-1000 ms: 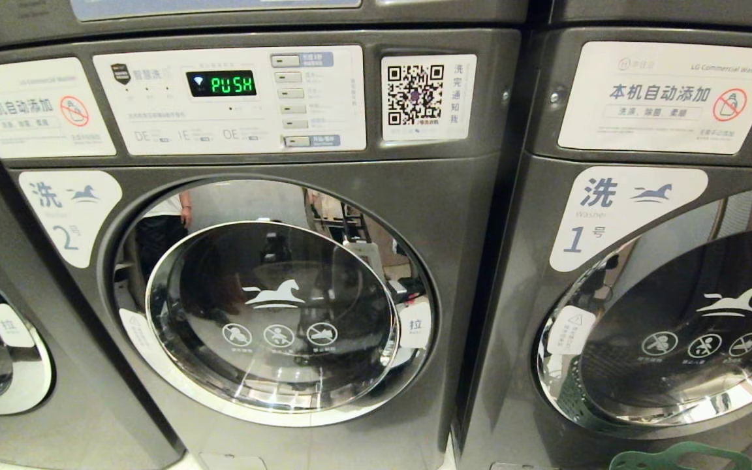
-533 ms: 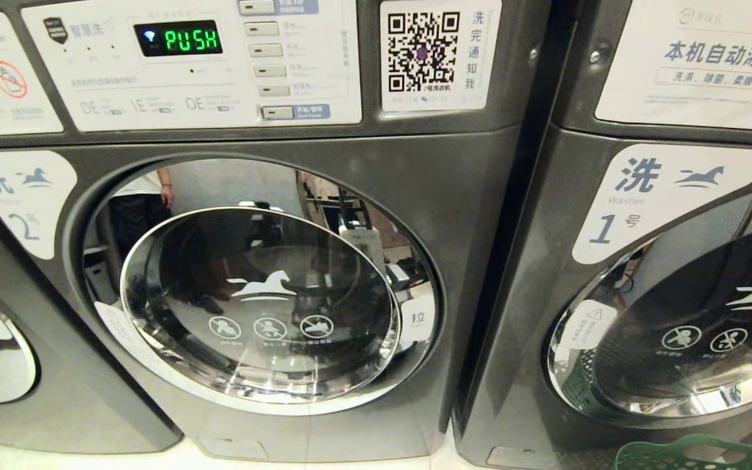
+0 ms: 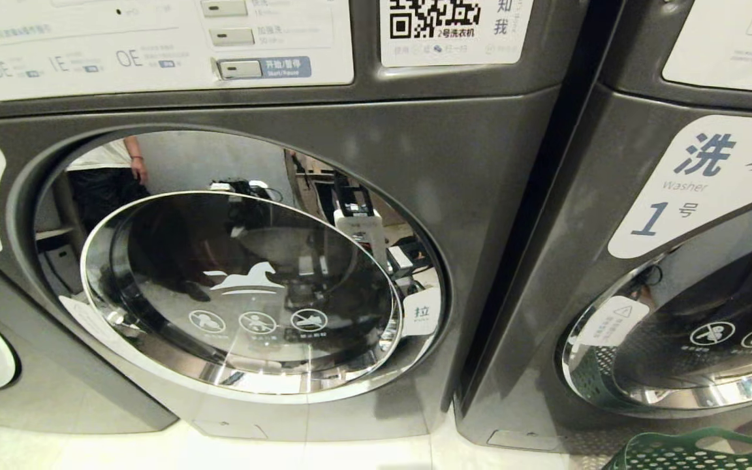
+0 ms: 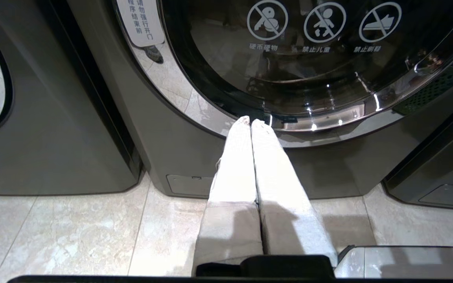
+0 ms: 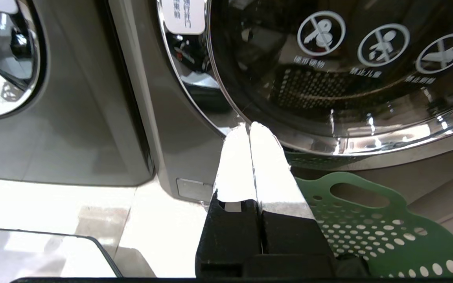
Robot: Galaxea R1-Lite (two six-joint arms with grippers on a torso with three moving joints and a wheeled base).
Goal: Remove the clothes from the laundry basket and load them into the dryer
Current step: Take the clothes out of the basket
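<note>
1. Pale tiled floor [image 3: 154,450] ran beneath a row of grey front-loading machines.
2. Machine 2's round door [image 3: 239,287] stood shut, as did machine 1's door [image 3: 696,339].
3. The green laundry basket [image 3: 689,450] sat on the floor before machine 1.
4. The left gripper [image 4: 250,122] hung with fingers pressed together, empty.
5. The right gripper [image 5: 249,126] was likewise closed and empty, just beside the basket.

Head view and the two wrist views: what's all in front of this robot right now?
Washing machines: three, dark grey, side by side on the floor, round glass doors shut.
Laundry basket: one, green, perforated, on the floor before the right-hand machine.
Floor: pale tiles.
Person: one, only as a reflection in the middle door.
Left gripper: white fingers shut, empty, low before the middle machine.
Right gripper: shut, empty, beside the basket.
</note>
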